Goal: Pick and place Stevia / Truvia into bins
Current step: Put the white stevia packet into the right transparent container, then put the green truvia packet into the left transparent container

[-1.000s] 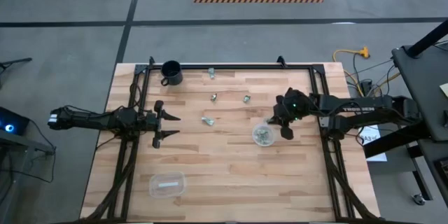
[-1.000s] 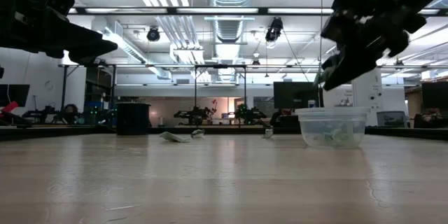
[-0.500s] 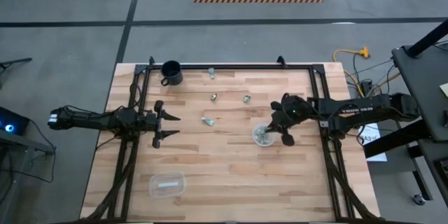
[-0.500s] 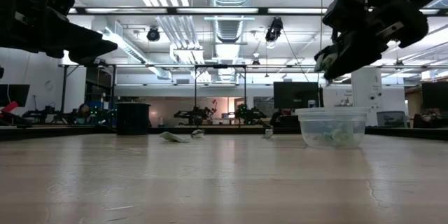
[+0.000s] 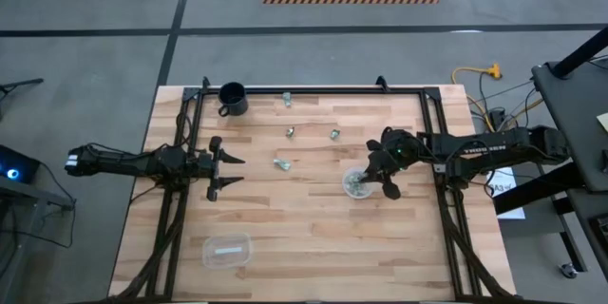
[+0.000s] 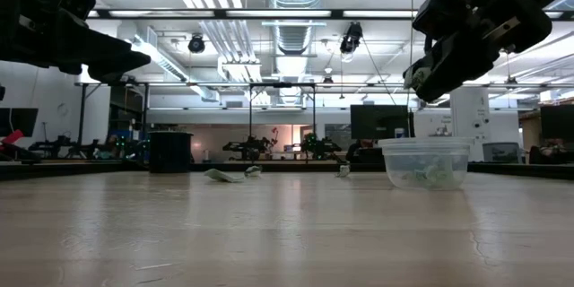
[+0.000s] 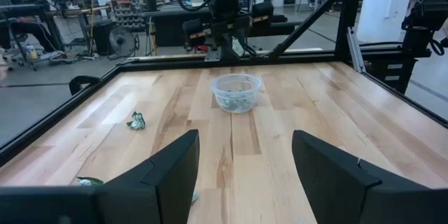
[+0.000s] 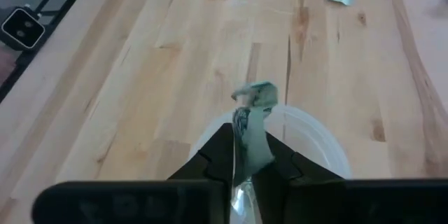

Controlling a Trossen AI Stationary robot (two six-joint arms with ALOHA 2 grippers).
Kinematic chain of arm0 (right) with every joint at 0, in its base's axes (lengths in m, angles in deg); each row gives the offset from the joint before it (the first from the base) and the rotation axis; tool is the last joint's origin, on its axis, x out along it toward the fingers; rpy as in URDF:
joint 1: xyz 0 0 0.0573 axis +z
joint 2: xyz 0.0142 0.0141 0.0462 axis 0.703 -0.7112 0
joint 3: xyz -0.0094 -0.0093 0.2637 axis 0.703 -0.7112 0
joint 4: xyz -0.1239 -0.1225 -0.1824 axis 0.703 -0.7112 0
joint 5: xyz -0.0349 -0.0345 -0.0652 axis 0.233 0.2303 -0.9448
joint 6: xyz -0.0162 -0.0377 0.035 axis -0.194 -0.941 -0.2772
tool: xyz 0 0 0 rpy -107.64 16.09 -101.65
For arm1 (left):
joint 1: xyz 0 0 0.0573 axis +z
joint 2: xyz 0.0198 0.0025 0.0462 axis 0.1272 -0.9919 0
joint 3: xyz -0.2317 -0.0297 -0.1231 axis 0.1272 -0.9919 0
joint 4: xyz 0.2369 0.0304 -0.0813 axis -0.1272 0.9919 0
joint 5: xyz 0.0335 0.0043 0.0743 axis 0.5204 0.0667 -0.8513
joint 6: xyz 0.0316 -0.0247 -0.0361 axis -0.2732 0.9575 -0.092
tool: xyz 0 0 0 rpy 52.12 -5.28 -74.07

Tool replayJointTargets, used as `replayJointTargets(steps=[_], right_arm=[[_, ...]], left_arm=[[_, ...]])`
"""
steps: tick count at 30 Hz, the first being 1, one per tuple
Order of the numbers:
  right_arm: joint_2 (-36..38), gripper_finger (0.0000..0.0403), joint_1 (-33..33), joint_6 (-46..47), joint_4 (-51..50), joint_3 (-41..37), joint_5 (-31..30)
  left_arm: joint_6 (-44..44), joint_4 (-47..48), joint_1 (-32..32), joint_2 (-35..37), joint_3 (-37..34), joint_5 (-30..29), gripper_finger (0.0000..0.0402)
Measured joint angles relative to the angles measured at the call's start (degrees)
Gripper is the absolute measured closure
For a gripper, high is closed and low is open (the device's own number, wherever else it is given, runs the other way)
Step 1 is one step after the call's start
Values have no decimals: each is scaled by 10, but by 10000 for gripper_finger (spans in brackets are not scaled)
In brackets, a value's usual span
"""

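Crumpled green-and-white packet is pinched between the right gripper fingers, hanging over the rim of the round clear bowl, which already has packets inside. Gripper sits at the bowl's 2 o'clock. Loose packets lie on the table from 9 to 11 o'clock of the bowl. Rectangular tub is at 8 o'clock, well apart. Left gripper waits at the table's left, fingers spread, holding nothing.

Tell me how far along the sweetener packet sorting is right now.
Partly done. The round bowl already holds several packets and the rectangular tub holds one. In hand: the right gripper pinches a packet just above the bowl. Left: four loose packets on the table. The left gripper waits open at the left side.
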Motion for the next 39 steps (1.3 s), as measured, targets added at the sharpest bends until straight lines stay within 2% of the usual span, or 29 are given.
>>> replayJointTargets(steps=[14,22,29,36,39], right_arm=[[0,235,2,18,0,0,2],[0,190,2,16,19,0,-11],[0,165,2,20,18,0,-88],[0,130,2,19,22,0,-211],[0,111,1,14,24,0,-230]], left_arm=[[0,0,0,0,0,0,189],[0,0,0,0,0,0,189],[0,0,0,0,0,0,189],[0,0,0,0,0,0,189],[0,0,0,0,0,0,189]])
